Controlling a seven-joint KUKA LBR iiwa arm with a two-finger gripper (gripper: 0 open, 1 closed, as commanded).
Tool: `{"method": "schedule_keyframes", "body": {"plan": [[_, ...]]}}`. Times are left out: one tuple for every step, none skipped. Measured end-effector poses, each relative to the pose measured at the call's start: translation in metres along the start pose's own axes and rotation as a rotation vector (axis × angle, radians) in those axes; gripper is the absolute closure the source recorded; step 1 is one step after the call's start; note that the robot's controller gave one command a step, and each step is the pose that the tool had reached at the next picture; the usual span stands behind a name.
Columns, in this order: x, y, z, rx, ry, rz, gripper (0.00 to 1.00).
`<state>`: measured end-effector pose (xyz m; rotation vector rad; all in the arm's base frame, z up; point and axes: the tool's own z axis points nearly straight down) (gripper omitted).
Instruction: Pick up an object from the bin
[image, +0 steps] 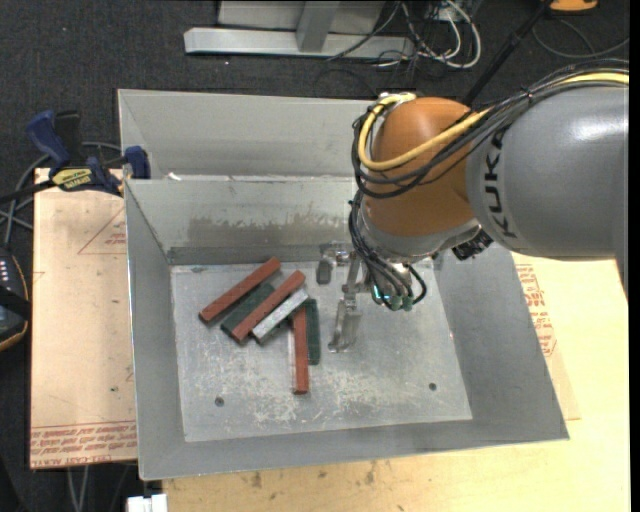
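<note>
My gripper (336, 308) hangs in the middle of the bin, low over the floor, open with nothing between its fingers. Its lower fingertip (341, 342) stands just right of a short dark green bar (313, 332), with a small gap between them. Left of that bar, a thin red-brown bar (299, 360) lies pointing toward the bin's front. A grey bar (281, 317) leans diagonally against the tops of these two.
Further left, a fan of flat bars lies diagonally: a long red-brown one (240, 290), a dark green one (248, 309) and another red-brown one (283, 292). The arm's orange cover and cables hang over the bin's back right.
</note>
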<state>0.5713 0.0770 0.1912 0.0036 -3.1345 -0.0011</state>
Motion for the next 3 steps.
{"method": "schedule_keyframes", "body": {"plan": [[-0.052,0.030,0.114,0.000,-0.007,-0.251,0.00],[-0.057,0.030,0.105,-0.002,-0.021,-0.249,1.00],[-0.052,0.030,-0.009,0.000,-0.019,-0.248,1.00]]}}
